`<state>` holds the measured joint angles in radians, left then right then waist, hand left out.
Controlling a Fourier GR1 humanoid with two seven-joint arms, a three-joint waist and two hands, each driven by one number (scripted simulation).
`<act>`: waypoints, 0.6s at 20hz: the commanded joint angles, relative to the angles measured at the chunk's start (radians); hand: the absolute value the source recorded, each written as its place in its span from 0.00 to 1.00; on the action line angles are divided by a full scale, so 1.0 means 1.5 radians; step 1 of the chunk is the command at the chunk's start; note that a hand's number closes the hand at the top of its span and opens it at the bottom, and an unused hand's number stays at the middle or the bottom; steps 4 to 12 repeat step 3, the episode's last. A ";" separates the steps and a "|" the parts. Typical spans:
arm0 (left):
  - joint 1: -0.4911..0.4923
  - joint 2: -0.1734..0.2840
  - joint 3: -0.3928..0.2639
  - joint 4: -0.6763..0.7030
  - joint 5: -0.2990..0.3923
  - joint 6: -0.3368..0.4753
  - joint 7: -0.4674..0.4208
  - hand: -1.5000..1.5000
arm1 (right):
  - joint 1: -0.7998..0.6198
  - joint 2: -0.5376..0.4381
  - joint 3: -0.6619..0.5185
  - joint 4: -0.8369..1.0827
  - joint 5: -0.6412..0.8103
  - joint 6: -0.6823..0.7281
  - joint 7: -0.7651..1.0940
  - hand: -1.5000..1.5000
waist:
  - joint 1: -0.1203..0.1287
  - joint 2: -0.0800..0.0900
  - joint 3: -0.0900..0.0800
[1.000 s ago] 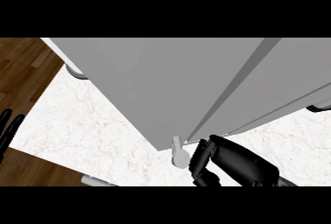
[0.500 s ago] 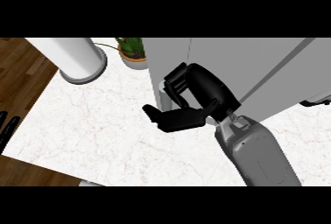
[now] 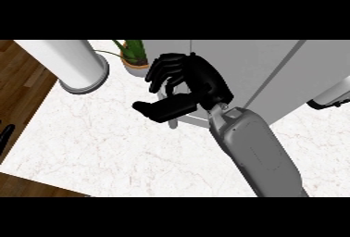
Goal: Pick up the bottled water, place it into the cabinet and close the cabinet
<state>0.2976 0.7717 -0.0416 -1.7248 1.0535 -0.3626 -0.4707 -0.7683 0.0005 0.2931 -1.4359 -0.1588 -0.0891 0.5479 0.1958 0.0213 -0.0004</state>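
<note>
Bottled water cannot be made out with any certainty, so neither its place nor the way its long axis runs can be told. At the far left edge the left hand (image 3: 5, 135) shows only as a thin black sliver over the dark plank floor (image 3: 24, 74). Next comes a smooth white cylinder (image 3: 65, 62) with a grey rim, leaning over the corner of the white, faintly veined marble table (image 3: 103, 143). Just beside it stands a small green plant (image 3: 133, 48) in a tan pot. The black right hand (image 3: 195, 85) is open, its fingers loosely bent and the thumb jutting left, with nothing visible inside; it lies against the front of the matte grey, flat-panelled cabinet (image 3: 273, 65). Its glossy grey forearm (image 3: 256, 152) slants up from the lower right.
</note>
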 commanded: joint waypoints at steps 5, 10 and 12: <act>0.012 -0.006 0.003 0.004 -0.002 -0.004 -0.005 0.00 | -0.119 0.000 -0.080 0.125 -0.014 -0.098 -0.043 0.00 | 0.001 0.014 -0.002; 0.012 -0.006 0.003 0.004 -0.002 -0.004 -0.005 0.00 | -0.119 0.000 -0.080 0.125 -0.014 -0.098 -0.043 0.00 | 0.001 0.014 -0.002; 0.012 -0.006 0.003 0.004 -0.002 -0.004 -0.005 0.00 | -0.119 0.000 -0.080 0.125 -0.014 -0.098 -0.043 0.00 | 0.001 0.014 -0.002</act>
